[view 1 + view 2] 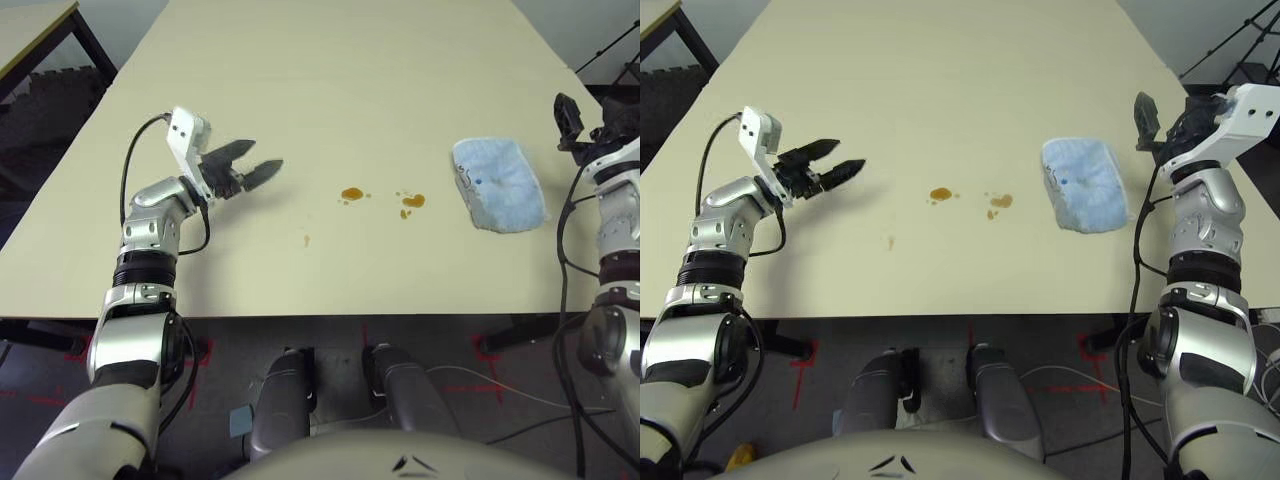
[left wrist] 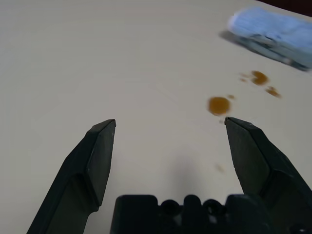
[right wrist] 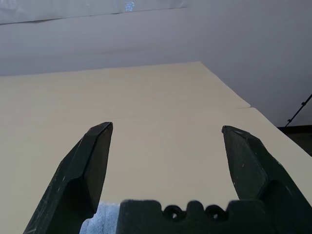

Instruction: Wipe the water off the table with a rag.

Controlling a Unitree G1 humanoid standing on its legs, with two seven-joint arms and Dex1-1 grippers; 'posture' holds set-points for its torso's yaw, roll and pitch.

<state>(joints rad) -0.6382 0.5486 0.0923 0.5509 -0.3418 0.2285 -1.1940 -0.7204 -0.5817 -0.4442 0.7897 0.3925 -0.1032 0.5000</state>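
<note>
The light blue rag (image 1: 498, 184) lies flat on the cream table (image 1: 320, 80), toward its right side. Left of the rag sit two small amber water puddles (image 1: 351, 194) (image 1: 413, 201) with tiny droplets beside them. My left gripper (image 1: 266, 154) hovers open over the table's left part, its tips toward the puddles and well short of them. In the left wrist view the nearer puddle (image 2: 219, 105) lies ahead of the open fingers (image 2: 100, 146). My right gripper (image 1: 1162, 118) is raised by the table's right edge, just right of the rag, open and holding nothing.
A smaller tan table with a black frame (image 1: 30, 30) stands at the far left corner. Black tripod legs (image 1: 612, 48) rise beyond the right edge. A faint tan speck (image 1: 307, 240) marks the table near the front. Cables hang along both arms.
</note>
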